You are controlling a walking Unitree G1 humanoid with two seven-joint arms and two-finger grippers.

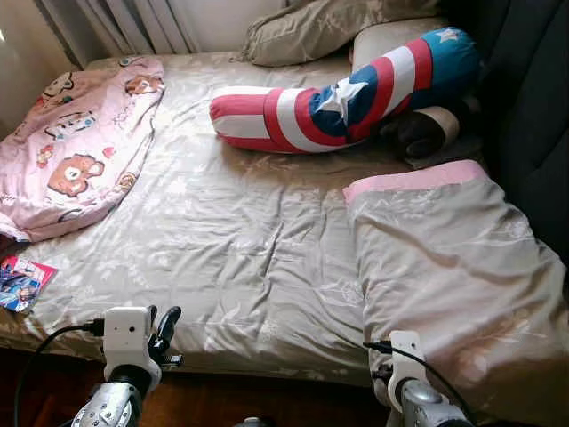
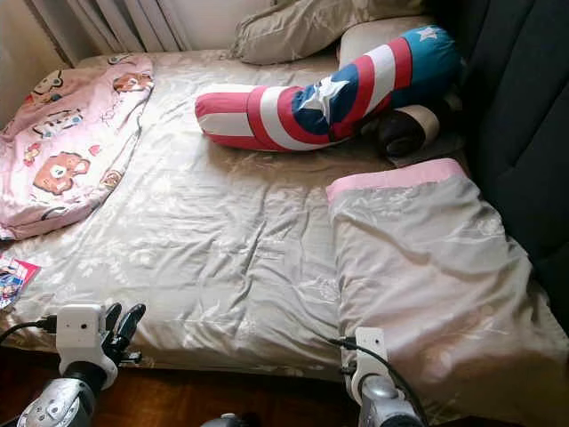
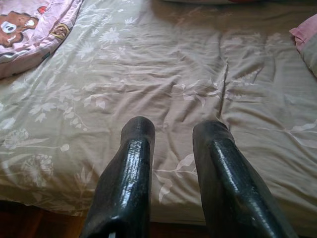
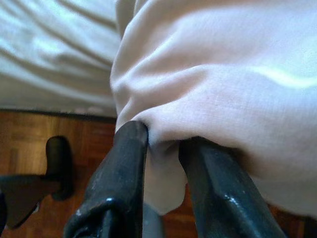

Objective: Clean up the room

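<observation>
One quilt (image 1: pixel 453 267) corner between right pincer (image 4: pixel 163 144) fingers.

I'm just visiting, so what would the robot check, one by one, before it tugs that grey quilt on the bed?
1. Right gripper has cloth between its fingers: ok, a fold of the grey quilt is between the fingers at the bed's near edge.
2. Grip is deep enough to hold: cannot tell, only a small fold shows.
3. Left gripper is free: ok, open and empty above the bedsheet.
4. Nothing lies on the quilt: ok, its top is bare.
5. Striped bolster pillow is off the quilt: ok, it lies beyond the quilt's pink edge.
6. Pink bear blanket is out of the way: ok, far left.
</observation>
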